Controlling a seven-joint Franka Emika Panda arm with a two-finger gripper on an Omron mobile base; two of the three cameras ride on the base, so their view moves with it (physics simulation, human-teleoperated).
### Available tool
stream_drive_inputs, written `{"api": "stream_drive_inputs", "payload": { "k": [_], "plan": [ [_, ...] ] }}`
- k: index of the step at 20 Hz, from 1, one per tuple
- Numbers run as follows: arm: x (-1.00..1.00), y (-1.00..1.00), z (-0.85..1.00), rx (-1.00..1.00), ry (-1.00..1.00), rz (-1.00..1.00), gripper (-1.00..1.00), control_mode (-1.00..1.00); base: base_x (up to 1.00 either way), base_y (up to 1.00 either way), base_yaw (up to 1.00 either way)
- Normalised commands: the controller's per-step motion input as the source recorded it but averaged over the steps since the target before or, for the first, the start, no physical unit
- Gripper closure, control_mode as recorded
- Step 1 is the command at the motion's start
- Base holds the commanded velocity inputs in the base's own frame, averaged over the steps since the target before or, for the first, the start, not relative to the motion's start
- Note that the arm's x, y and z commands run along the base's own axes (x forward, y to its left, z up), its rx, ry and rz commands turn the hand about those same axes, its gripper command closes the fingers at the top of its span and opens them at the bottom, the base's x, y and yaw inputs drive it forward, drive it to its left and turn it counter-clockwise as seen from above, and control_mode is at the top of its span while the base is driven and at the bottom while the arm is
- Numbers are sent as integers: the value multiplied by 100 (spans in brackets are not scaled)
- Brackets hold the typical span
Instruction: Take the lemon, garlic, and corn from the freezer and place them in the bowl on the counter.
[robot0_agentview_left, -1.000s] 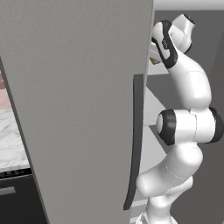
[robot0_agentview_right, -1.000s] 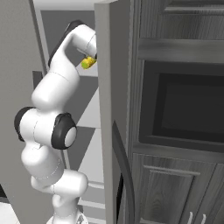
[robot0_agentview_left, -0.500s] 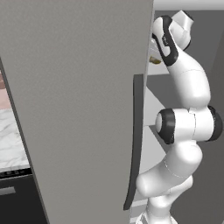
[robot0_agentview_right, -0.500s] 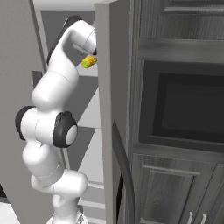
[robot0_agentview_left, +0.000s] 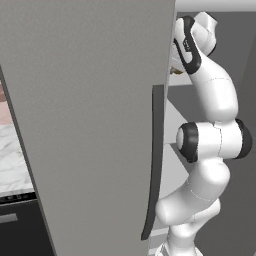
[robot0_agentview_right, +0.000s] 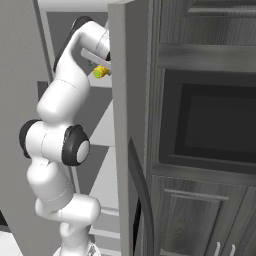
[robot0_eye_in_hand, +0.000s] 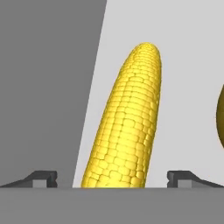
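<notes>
In the hand view the corn (robot0_eye_in_hand: 127, 127), a bright yellow cob, lies on a pale freezer shelf and runs away from me. My gripper (robot0_eye_in_hand: 111, 178) is open, with one dark fingertip (robot0_eye_in_hand: 41, 178) on each side of the cob's near end, apart from it. A curved dark-yellow edge of the lemon (robot0_eye_in_hand: 221, 118) shows at the right border. From the right base view the corn's end (robot0_agentview_right: 101, 72) peeks out under my hand, high inside the freezer (robot0_agentview_right: 127, 100). The garlic and the bowl are out of view. A strip of marble counter (robot0_agentview_left: 12, 160) shows at the left.
The freezer's open grey door (robot0_agentview_left: 90, 125) with its long dark handle (robot0_agentview_left: 152, 160) stands close on my arm's left. A second grey panel with a curved dark handle (robot0_agentview_right: 142, 190) stands on the right. Beyond it are dark wood cabinets with a built-in oven (robot0_agentview_right: 210, 125).
My hand has risen slightly, up away from the corn. The jaws stayed wide and the corn has not moved.
</notes>
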Motion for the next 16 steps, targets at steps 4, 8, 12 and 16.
{"api": "stream_drive_inputs", "payload": {
  "k": [4,8,12,16],
  "plan": [
    [0,0,-40,0,4,0,-100,-100,0,0,0],
    [1,0,-40,0,3,0,-100,-100,0,0,0],
    [0,0,-32,0,1,1,-100,-100,0,0,0],
    [14,4,-22,0,2,2,-100,-100,0,0,0]
  ]
}}
